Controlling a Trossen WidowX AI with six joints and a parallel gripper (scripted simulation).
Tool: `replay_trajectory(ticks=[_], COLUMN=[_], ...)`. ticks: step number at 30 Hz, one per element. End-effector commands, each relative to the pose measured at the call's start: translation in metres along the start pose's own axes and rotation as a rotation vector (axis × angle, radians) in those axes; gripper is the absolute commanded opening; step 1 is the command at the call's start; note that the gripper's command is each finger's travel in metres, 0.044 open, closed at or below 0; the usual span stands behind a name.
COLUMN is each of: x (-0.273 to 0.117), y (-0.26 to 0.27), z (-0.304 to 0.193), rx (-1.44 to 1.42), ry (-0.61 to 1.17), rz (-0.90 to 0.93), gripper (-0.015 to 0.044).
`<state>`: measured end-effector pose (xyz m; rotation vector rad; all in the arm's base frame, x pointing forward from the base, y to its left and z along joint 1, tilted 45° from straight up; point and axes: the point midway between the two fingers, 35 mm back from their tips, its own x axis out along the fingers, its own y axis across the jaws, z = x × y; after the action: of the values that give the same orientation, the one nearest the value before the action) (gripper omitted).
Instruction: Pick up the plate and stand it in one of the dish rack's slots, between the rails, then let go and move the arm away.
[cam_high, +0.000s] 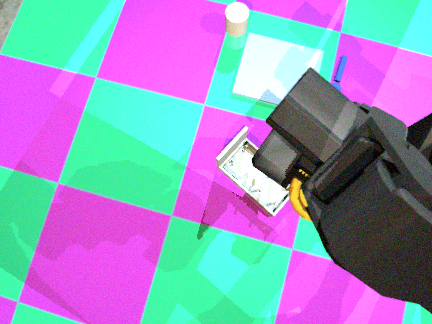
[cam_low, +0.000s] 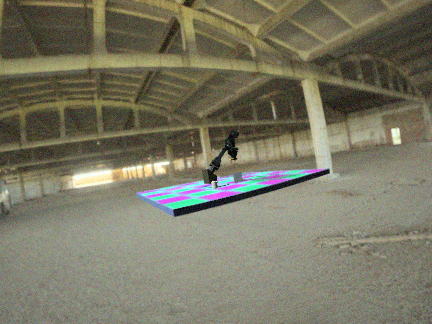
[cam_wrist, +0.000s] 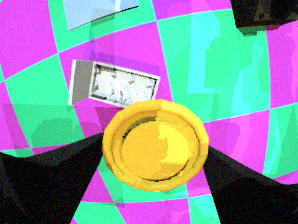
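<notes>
Dish rack (cam_high: 252, 180) partly behind arm, plate (cam_high: 298, 200) mostly hidden

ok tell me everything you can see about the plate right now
The plate is a round yellow-orange dish with a raised rim and a flat centre, glossy like glazed ceramic or plastic. The gripper is shut on it, one dark finger on each side of the rim, holding it in the air above the checkered floor. In the wrist view it hangs just short of the white dish rack; nothing else touches it.

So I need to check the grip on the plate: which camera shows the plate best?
The wrist view: the yellow plate fills the middle, face on, clamped between the gripper fingers. The top view shows only a yellow sliver under the arm. In the exterior view it is too small to make out.
</notes>
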<state>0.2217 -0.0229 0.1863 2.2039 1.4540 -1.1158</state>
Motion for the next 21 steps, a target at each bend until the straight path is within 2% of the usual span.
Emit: replay_trajectory(ticks=[1, 9, 21], x=[0.003, 0.006, 0.038], y=[-0.013, -0.015, -0.023], z=[-0.004, -0.003, 0.019], rx=[0.107, 0.105, -0.043], ry=[0.010, -0.005, -0.262], rz=[-0.004, -0.008, -0.050], gripper=[0.0000, 0.0000, 0.0000])
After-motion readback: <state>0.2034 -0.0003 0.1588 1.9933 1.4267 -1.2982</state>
